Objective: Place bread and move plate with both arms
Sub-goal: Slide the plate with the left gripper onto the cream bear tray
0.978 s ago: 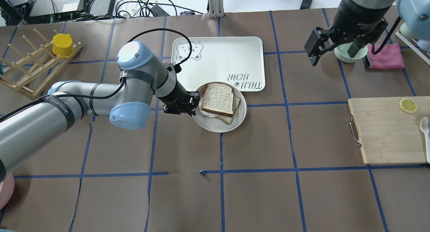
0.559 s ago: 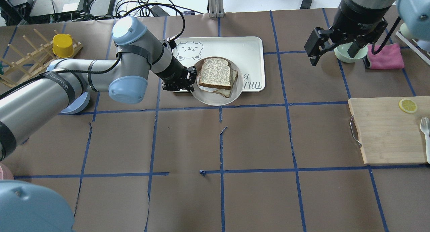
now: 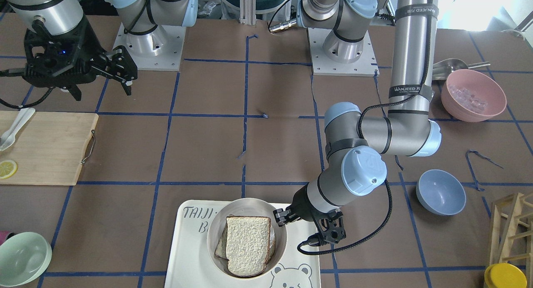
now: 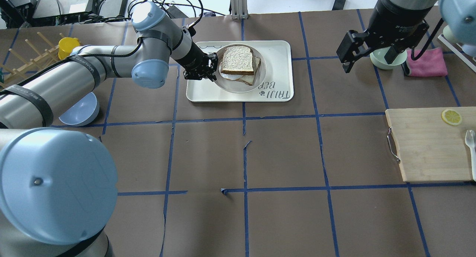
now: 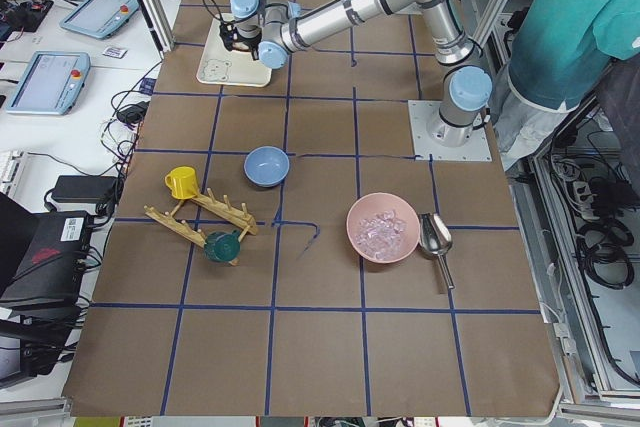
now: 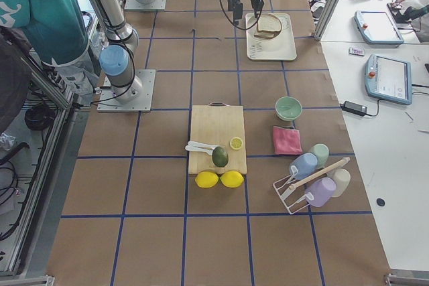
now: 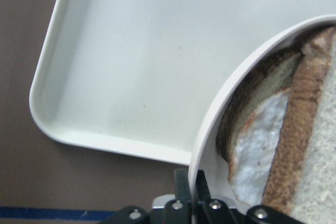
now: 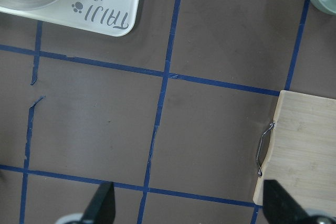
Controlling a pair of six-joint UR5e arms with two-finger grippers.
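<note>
The cream-white plate [image 4: 227, 86] is over the bear-printed tray [image 4: 275, 50]; whether it rests on it or hangs just above, I cannot tell. The bread [image 4: 238, 59] lies on the plate on top of a second slice [image 4: 250, 79], with something white between them. My left gripper [image 4: 213, 68] is shut on the plate's left rim, which the left wrist view [image 7: 220, 114] shows pinched between the fingertips. The front view shows the plate [image 3: 245, 203], the bread [image 3: 247, 244] and the left gripper [image 3: 284, 218]. My right gripper [image 4: 366, 55] is open and empty, high at the back right.
A wooden cutting board [image 4: 427, 145] with a lemon slice [image 4: 451, 116] lies at the right. A pale green bowl [image 4: 383, 61] and a pink cloth [image 4: 427, 61] sit behind my right gripper. A blue bowl [image 4: 78, 110], a wooden rack [image 4: 33, 60] and a yellow cup [image 4: 68, 45] are at the left.
My left gripper has carried the plate with the bread away from me, from the table in front of the tray to over the tray. The right arm has not moved.
</note>
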